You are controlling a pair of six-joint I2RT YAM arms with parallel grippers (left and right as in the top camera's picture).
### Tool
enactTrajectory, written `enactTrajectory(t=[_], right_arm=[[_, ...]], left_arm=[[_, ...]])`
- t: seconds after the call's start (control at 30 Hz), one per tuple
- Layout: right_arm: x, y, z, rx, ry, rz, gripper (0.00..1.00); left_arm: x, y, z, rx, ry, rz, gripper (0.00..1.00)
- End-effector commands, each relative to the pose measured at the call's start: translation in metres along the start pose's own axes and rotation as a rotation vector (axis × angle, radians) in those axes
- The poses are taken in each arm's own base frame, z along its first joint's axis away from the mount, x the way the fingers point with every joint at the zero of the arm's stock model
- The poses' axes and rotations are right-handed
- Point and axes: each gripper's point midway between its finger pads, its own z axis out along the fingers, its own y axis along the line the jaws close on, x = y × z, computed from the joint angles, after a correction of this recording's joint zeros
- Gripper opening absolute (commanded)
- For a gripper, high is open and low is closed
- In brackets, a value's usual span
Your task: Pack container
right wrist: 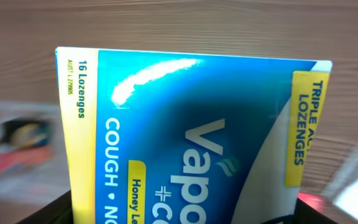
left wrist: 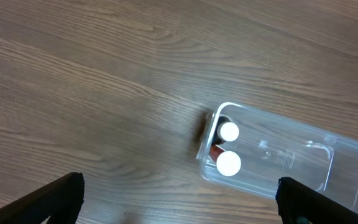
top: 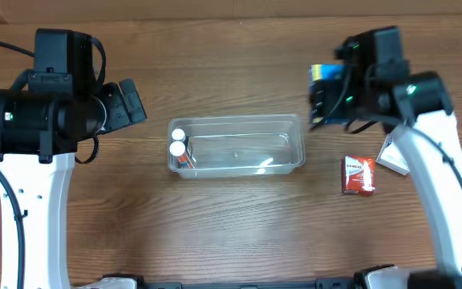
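Note:
The clear plastic container (top: pixel 291 122) lies in the middle of the table, with two white-capped bottles (top: pixel 178 143) standing at its left end. It also shows in the left wrist view (left wrist: pixel 328 146) with the bottles (left wrist: pixel 229 148). My right gripper (top: pixel 321 95) is shut on a blue and yellow lozenge box (right wrist: pixel 191 149), held above the table just right of the container's right end. My left gripper (left wrist: pixel 179 199) is open and empty, up and left of the container.
A red packet (top: pixel 358 174) lies on the table right of the container. A white packet (top: pixel 393 156) lies further right, partly under my right arm.

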Motion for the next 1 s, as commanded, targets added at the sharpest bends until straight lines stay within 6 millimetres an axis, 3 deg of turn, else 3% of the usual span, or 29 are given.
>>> enactTrajectory(t=[0.0, 0.1, 0.33, 0.5, 0.53, 0.6, 0.67, 0.73, 0.8, 0.87, 0.9, 0.93, 0.97], right_arm=[[0.013, 0.049, 0.008, -0.023, 0.025, -0.002, 0.63], [0.039, 0.067, 0.048, 0.007, 0.092, 0.008, 0.63], [0.088, 0.050, 0.133, 0.074, 0.242, 0.020, 0.63], [0.104, 0.044, 0.173, 0.110, 0.313, 0.018, 0.64], [0.099, 0.043, 0.173, 0.116, 0.294, 0.016, 0.75], [0.085, 0.044, 0.156, 0.131, 0.269, 0.013, 0.93], [0.056, 0.049, 0.120, 0.134, 0.192, 0.012, 0.95], [0.011, 0.053, 0.053, 0.138, 0.031, 0.018, 1.00], [-0.021, 0.038, -0.009, 0.173, -0.134, 0.056, 1.00], [-0.037, -0.007, -0.061, 0.267, -0.266, 0.145, 1.00], [-0.038, -0.041, -0.079, 0.325, -0.292, 0.219, 1.00], [-0.034, -0.070, -0.085, 0.375, -0.284, 0.283, 1.00], [-0.024, -0.116, -0.087, 0.449, -0.243, 0.392, 1.00]], left_arm=[[-0.002, -0.001, -0.002, 0.009, -0.005, 0.012, 1.00], [0.001, 0.001, -0.002, 0.002, 0.009, 0.018, 1.00], [0.001, 0.001, -0.002, 0.002, 0.009, 0.021, 1.00], [0.001, 0.001, -0.002, 0.002, 0.009, 0.021, 1.00], [0.001, 0.001, -0.002, 0.002, 0.009, 0.021, 1.00], [0.001, 0.001, -0.002, 0.002, 0.009, 0.021, 1.00], [0.001, 0.001, -0.002, 0.002, 0.009, 0.021, 1.00], [0.001, 0.001, -0.002, 0.002, 0.009, 0.021, 1.00], [0.001, 0.001, -0.002, 0.002, 0.009, 0.021, 1.00], [0.001, 0.001, -0.002, -0.001, 0.008, 0.021, 1.00], [0.001, 0.001, -0.002, -0.001, 0.008, 0.021, 1.00], [0.001, 0.001, -0.002, -0.002, 0.009, 0.021, 1.00], [0.001, 0.001, -0.002, -0.002, 0.009, 0.021, 1.00]])
